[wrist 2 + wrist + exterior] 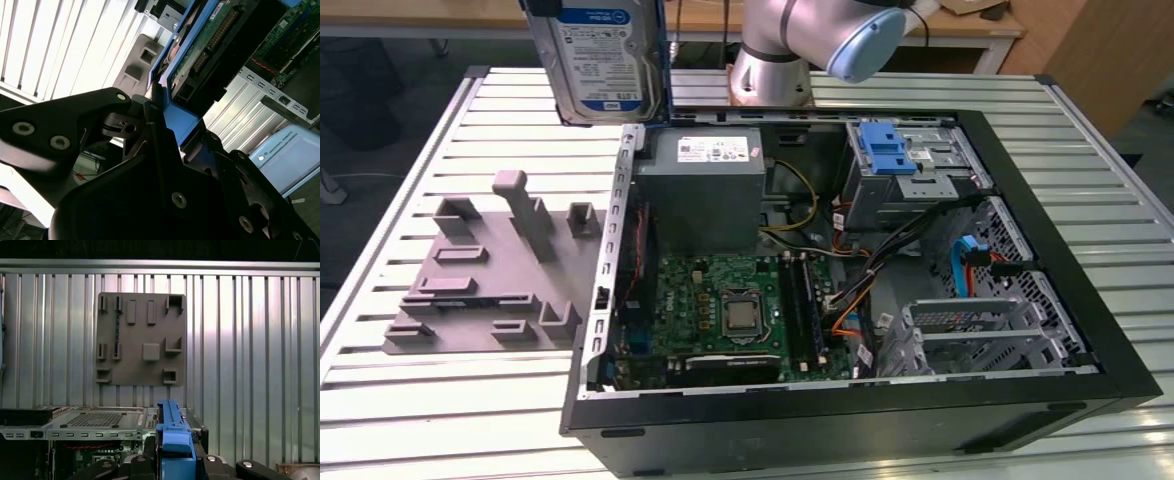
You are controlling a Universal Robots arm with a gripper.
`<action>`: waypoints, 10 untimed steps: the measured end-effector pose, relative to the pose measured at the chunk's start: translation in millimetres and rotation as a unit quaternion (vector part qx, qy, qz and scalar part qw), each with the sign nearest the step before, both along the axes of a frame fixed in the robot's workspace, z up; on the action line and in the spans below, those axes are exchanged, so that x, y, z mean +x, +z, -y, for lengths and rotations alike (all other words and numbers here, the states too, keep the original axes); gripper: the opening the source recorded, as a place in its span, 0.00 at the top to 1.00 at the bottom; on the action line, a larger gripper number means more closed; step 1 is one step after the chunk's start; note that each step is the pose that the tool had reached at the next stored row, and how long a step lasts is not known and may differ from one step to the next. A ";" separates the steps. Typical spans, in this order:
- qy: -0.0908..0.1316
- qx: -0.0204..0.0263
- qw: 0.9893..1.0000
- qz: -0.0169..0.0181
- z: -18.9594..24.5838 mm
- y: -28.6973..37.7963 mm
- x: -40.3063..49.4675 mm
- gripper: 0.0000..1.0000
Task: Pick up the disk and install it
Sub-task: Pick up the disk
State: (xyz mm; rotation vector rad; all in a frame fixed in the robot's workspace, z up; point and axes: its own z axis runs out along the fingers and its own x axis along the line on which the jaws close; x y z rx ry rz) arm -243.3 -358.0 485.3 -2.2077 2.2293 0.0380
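Slatted metal desk (414,410); lying flat on it, grey moulded holder plate (467,300); just beside, resting there too, open black computer case (854,415).

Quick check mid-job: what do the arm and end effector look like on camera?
The arm is a silver-grey tube with rounded joints, one closed by a pale blue cap. The end effector is matte black and angular, its linkage plates studded with silver screw heads.

Blue-framed disk (172,426) in pincer (174,464), grey fixture plate (142,365) on slatted table (250,340)
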 end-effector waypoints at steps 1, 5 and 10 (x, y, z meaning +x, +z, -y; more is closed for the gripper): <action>0.000 0.000 1.000 0.000 0.0 0.0 0.6 0.64; 0.000 0.000 1.000 0.000 0.0 0.0 0.7 0.64; 0.000 0.000 1.000 0.000 10.6 0.0 0.8 0.64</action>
